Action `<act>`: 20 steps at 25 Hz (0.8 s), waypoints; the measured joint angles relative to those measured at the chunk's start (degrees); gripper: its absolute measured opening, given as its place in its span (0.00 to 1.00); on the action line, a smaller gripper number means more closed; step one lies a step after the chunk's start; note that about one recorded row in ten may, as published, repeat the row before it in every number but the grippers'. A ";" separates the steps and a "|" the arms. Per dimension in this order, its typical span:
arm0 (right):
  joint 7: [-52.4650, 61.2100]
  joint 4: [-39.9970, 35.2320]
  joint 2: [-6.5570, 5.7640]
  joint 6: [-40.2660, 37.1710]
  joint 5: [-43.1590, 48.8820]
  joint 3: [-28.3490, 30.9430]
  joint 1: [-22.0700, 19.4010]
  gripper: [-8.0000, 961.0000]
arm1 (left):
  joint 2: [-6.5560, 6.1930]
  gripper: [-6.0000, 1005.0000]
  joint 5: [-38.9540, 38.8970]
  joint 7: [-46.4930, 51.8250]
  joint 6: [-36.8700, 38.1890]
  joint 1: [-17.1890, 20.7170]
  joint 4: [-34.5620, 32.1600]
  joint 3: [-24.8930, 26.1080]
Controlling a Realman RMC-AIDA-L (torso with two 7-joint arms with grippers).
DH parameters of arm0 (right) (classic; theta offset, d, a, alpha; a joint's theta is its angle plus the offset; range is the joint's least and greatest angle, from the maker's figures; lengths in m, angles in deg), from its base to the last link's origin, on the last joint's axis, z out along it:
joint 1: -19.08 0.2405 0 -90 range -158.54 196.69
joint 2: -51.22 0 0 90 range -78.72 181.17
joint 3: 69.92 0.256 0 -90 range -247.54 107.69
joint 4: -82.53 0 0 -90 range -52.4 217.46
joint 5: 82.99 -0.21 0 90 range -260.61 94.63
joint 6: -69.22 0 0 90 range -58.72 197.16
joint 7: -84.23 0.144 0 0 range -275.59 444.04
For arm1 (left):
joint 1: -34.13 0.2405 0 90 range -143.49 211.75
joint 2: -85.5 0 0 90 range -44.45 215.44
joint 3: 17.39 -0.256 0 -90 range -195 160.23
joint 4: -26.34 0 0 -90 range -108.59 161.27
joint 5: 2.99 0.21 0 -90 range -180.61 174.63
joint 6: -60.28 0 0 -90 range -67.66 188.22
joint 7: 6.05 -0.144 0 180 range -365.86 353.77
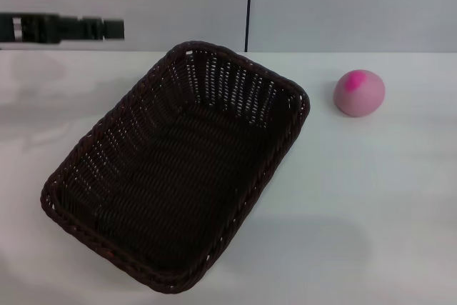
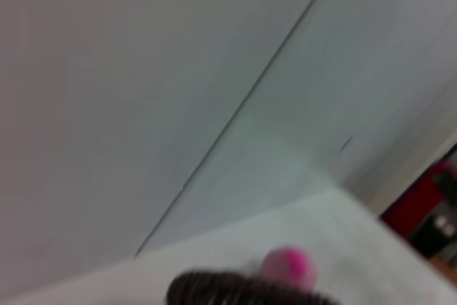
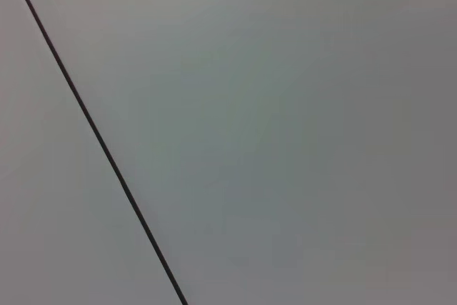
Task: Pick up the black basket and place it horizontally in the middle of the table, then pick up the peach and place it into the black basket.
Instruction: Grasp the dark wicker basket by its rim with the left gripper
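White table [image 1: 400, 198] holds the black basket [image 1: 178, 169] diagonally at centre-left, the peach [image 1: 359, 93] upper right. Left gripper [image 1: 107, 29] upper left, grip indiscernible; a one-sided rim grasp could tip the basket.

Even, soft light fills the head view; the black basket [image 1: 178, 169] casts a faint shadow on the white bench [image 1: 371, 198]. The left wrist view is heavily blurred, the peach [image 2: 288, 266] smeared.
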State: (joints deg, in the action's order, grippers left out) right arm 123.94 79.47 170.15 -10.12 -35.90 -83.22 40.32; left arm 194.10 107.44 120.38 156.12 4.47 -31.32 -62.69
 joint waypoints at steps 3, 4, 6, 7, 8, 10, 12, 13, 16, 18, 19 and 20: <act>0.01 0.01 -0.01 0.97 -0.07 0.02 -0.07 0.61 | 0.73 0.81 4.52 2.36 0.47 -0.45 -2.15 -0.23; 0.01 0.01 -0.01 0.97 -0.07 0.02 -0.07 0.61 | 0.73 0.81 4.52 2.36 0.47 -0.45 -2.15 -0.23; 0.01 0.05 -0.01 1.64 -0.12 0.03 -0.06 0.61 | 1.30 0.81 8.31 3.85 0.70 -1.01 -3.33 -0.24; 0.02 0.07 -0.01 1.84 -0.14 0.03 -0.04 0.61 | 1.44 0.81 9.32 4.15 0.75 -1.15 -3.57 -0.24; 0.01 0.08 -0.01 2.18 -0.16 0.03 0.01 0.61 | 1.67 0.81 11.23 4.71 0.90 -1.41 -4.05 -0.25; 0.02 0.08 -0.01 2.24 -0.16 0.03 0.02 0.61 | 2.57 0.81 16.23 5.45 1.34 -2.29 -5.21 -0.27; 0.01 0.08 -0.01 2.38 -0.17 0.03 0.03 0.61 | 2.85 0.81 17.58 5.51 1.41 -2.57 -5.47 -0.28; 0.01 0.08 -0.01 2.42 -0.17 0.03 0.03 0.61 | 3.67 0.81 20.49 5.59 1.52 -3.15 -6.27 -0.35; 0.01 0.08 0.03 2.45 -0.17 0.03 0.03 0.61 | 4.31 0.81 22.33 5.62 1.52 -3.56 -6.87 -0.36; 0.01 0.08 0.07 2.45 -0.17 0.03 0.03 0.60 | 4.84 0.81 23.99 5.73 1.52 -4.01 -7.17 -0.37; 0.01 0.08 0.07 2.45 -0.17 0.03 0.03 0.60 | 5.14 0.81 25.02 5.86 1.52 -4.31 -7.21 -0.38; 0.01 0.07 0.08 2.45 -0.17 0.03 0.01 0.60 | 5.37 0.81 25.93 5.96 1.52 -4.57 -7.25 -0.39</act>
State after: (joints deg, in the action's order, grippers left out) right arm 123.96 79.54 170.22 -7.67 -36.07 -83.19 40.34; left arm 199.47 133.38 126.34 157.64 -0.10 -38.57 -63.07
